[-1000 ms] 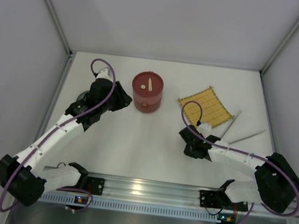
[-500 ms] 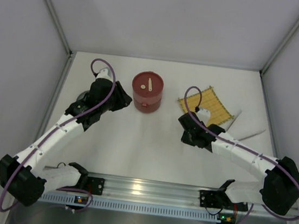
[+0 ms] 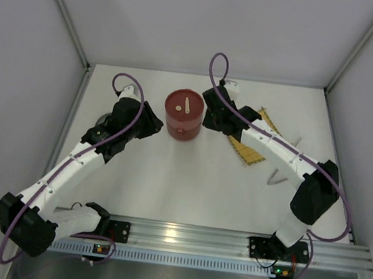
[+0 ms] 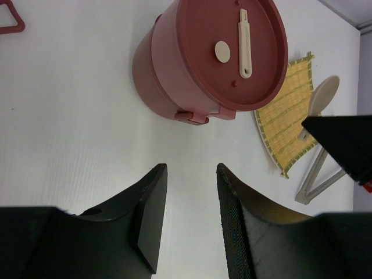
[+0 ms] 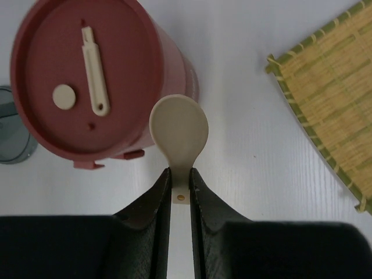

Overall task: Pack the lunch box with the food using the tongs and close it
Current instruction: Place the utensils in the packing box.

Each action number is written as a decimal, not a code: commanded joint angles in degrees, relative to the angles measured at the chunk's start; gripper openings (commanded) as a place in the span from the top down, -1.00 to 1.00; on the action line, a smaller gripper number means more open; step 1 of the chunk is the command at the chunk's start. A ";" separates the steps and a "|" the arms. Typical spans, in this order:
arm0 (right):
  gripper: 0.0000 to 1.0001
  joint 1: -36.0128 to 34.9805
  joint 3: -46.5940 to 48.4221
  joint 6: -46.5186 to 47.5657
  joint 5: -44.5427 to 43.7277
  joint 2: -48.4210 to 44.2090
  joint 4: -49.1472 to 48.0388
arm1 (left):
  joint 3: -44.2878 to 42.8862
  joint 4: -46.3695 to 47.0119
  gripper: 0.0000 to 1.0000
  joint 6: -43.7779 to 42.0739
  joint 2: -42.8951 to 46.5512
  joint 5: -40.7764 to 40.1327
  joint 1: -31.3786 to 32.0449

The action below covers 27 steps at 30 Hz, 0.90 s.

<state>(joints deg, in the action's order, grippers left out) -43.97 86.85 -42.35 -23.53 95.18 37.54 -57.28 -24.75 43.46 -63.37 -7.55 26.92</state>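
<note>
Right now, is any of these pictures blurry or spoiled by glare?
Top view: soft even light, faint shadows, one bright glint on the metal rail. Left wrist view: lunch box crisp, the near fingers dark with little detail. Right wrist view: spoon sharp, white table bright but not blown out.

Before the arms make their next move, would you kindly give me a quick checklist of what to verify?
1. Grip of the right gripper: ok, shut on the handle of the beige spoon.
2. State of the left gripper: ok, open and empty beside the lunch box.
3. Access for packing: not ok, lid on, beige stick lying on top.
4. Pickup of the tongs: not ok, they lie unheld near the yellow mat.
5. Whereabouts of the food: cannot tell, none in view.
</note>
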 commanded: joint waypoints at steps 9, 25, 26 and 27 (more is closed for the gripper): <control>0.98 3.36 23.88 6.14 4.89 14.50 3.15 | -3.72 -0.47 0.09 -0.92 -0.17 -2.73 -0.11; 0.95 3.62 31.55 7.54 8.24 22.51 3.77 | -4.16 -0.65 0.09 -0.66 -1.05 -3.96 -0.11; 0.92 3.62 31.28 7.63 7.89 22.42 3.86 | -4.16 -0.56 0.09 -0.57 -1.05 -3.96 -0.11; 0.92 3.62 30.67 7.63 7.80 22.33 3.86 | -4.16 -0.56 0.09 -0.48 -1.14 -3.96 -0.11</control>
<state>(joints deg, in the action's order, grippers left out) -40.75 116.36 -35.53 -15.40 118.04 40.38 -59.09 -25.67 43.31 -64.29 -10.41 26.92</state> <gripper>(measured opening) 0.138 0.452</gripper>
